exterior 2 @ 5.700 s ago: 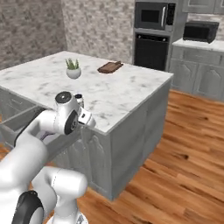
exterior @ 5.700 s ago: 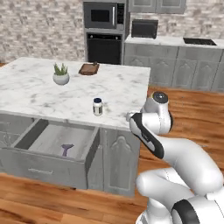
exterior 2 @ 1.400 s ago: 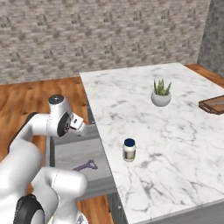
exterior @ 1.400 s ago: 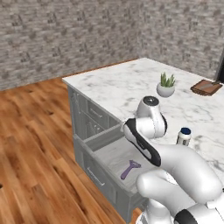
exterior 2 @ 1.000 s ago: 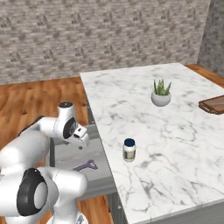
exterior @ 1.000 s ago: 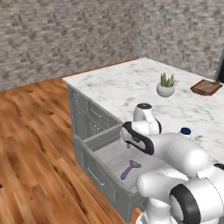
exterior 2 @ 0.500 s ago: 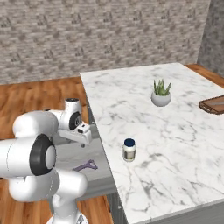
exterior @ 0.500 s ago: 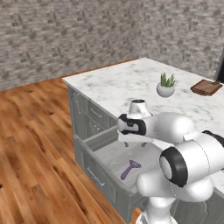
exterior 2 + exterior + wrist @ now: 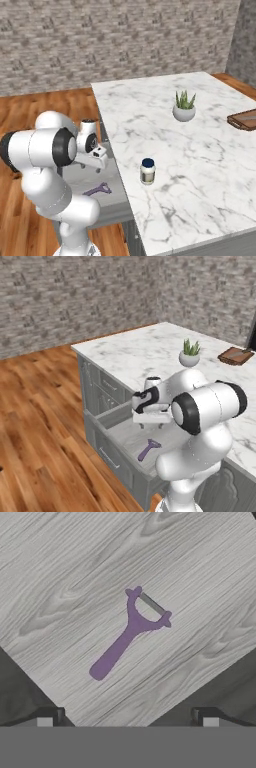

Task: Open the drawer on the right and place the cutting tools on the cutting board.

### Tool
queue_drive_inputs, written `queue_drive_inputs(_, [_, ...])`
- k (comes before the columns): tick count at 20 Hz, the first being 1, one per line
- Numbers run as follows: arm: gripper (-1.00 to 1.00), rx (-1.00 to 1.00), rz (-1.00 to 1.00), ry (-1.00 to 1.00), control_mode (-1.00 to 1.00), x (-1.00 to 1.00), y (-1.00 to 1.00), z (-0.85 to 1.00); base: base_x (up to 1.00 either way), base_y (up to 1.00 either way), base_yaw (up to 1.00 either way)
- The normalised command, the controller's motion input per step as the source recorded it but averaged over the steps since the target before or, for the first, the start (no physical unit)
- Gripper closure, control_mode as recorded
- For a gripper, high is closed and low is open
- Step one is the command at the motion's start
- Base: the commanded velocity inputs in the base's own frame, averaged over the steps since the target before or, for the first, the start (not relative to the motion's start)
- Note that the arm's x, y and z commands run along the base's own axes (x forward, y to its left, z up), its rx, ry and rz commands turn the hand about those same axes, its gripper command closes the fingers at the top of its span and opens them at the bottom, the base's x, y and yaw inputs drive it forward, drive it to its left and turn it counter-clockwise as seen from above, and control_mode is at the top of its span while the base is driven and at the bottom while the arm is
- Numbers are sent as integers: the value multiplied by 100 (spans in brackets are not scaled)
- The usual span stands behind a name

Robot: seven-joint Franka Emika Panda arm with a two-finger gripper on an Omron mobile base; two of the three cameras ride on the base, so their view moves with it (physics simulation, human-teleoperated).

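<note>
Peeler: purple, Y-shaped head with a grey blade, lying flat on the drawer floor (image 9: 131, 632) (image 9: 148, 449) (image 9: 98, 189); untouched, apart from both fingertips.
Drawer: pulled out from the island's side, pale grey wood-grain floor (image 9: 125, 437) (image 9: 80, 181) (image 9: 65, 572); the peeler lies near its outer end in the left base view.
Gripper: poised above the drawer and pointing down into it (image 9: 150, 423) (image 9: 96, 161) (image 9: 127, 717); fingers spread wide, nothing between them; the two dark tips (image 9: 50, 717) stand at the bottom of the hand view, the peeler's handle end lying between and beyond them.
Board: reddish-brown, at the far edge of the counter (image 9: 235, 355) (image 9: 244, 119), well apart from the drawer; a thin dark item lies on it, too small to identify.
Plant: small green plant in a white pot on the counter (image 9: 189, 354) (image 9: 184, 108), between drawer and board.
Jar: small, dark-lidded, upright on the marble near the drawer side (image 9: 147, 171).
Counter: white marble island top (image 9: 135, 351) (image 9: 200, 155).
</note>
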Motion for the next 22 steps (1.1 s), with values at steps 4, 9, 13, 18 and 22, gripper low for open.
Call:
queue_drive_inputs(4, [-100, 0, 0, 0, -100, -1, 0, -42, 0, 0, 0])
queue_drive_inputs(9, [-100, 0, 0, 0, -100, -12, 0, -40, 0, 0, 0])
queue_drive_inputs(13, [-100, 0, 0, 0, -100, -22, 0, -36, 0, 0, 0])
queue_drive_inputs(18, [-100, 0, 0, 0, -100, -5, 0, -30, 0, 0, 0])
queue_drive_inputs(22, [-100, 0, 0, 0, -100, 0, 0, -22, 0, 0, 0])
